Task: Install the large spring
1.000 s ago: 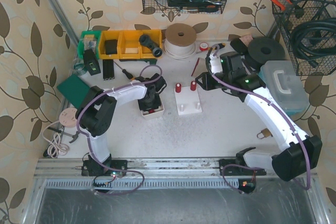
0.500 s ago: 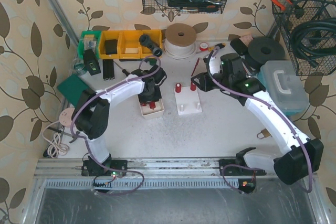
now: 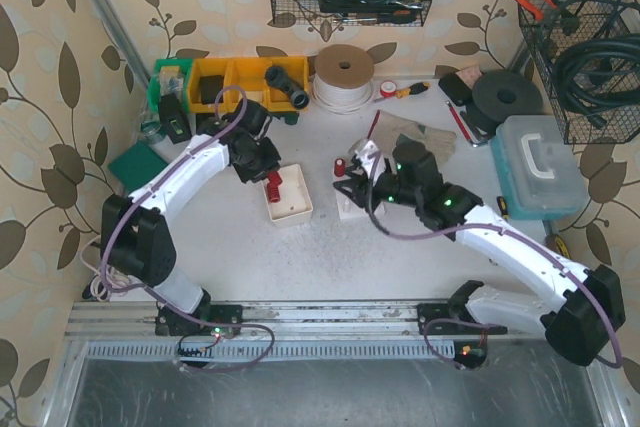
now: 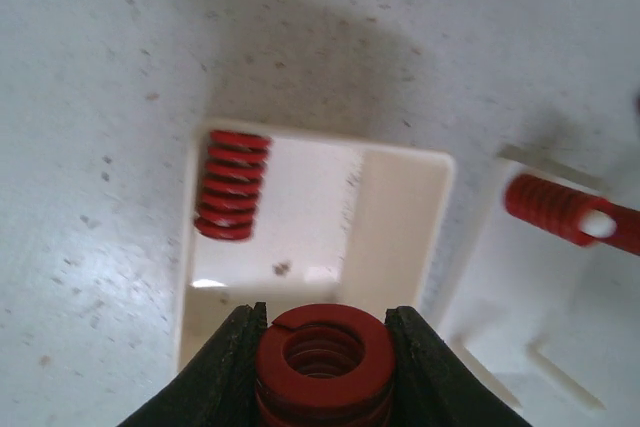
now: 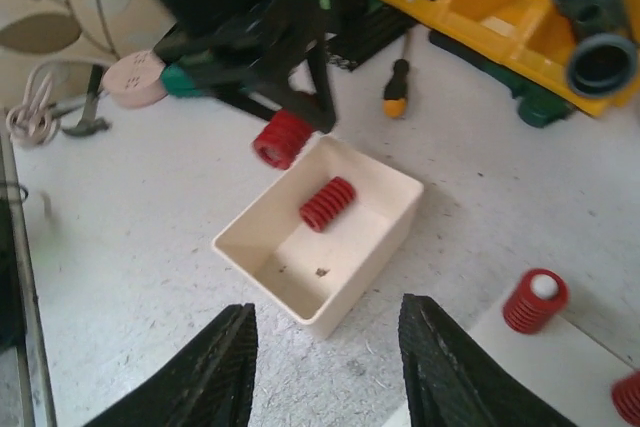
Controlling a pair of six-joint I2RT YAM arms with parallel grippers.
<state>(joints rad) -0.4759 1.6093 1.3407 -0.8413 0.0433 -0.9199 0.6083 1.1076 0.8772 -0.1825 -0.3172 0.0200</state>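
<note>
Left wrist view: left tool [image 4: 325,319] clamps large red coil spring [image 4: 322,359], 6 o'clock of cream plastic tray [image 4: 397,209]; right tool [image 5: 325,312] part open, empty.

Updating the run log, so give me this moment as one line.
left claw: shut on large spring, at rim of tray | right claw: open, empty | tray: one smaller spring inside

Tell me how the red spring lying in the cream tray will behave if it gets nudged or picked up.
Lying on its side, the spring is a cylinder, so a nudge would likely roll it to the tray wall. Its coils look thick and closely wound, so it probably stays stiff when squeezed. Its ribbed surface should give some grip.
</note>
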